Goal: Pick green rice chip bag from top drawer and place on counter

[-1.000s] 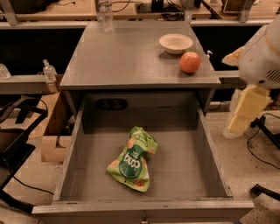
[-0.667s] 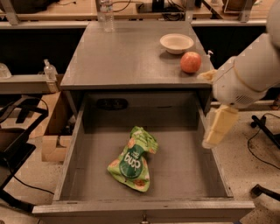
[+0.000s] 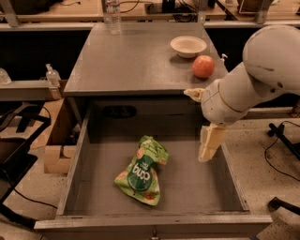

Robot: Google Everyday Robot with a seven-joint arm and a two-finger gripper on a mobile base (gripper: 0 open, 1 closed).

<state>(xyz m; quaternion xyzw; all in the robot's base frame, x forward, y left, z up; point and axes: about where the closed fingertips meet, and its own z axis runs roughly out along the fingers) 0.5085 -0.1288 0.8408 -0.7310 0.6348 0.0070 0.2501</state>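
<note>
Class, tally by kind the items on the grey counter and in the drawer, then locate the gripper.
Bottle: 1
Bowl: 1
Red fruit: 1
Green rice chip bag: 1
Total: 4
Gripper hangs over the top drawer, right side.

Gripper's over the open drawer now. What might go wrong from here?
The gripper hangs close to the right wall of the top drawer; lowering there may clip it.
The green rice chip bag lies flat and crinkled to its left; a pinch may slip.
The apple and bowl sit on the counter near the arm; placing could knock them.
</note>
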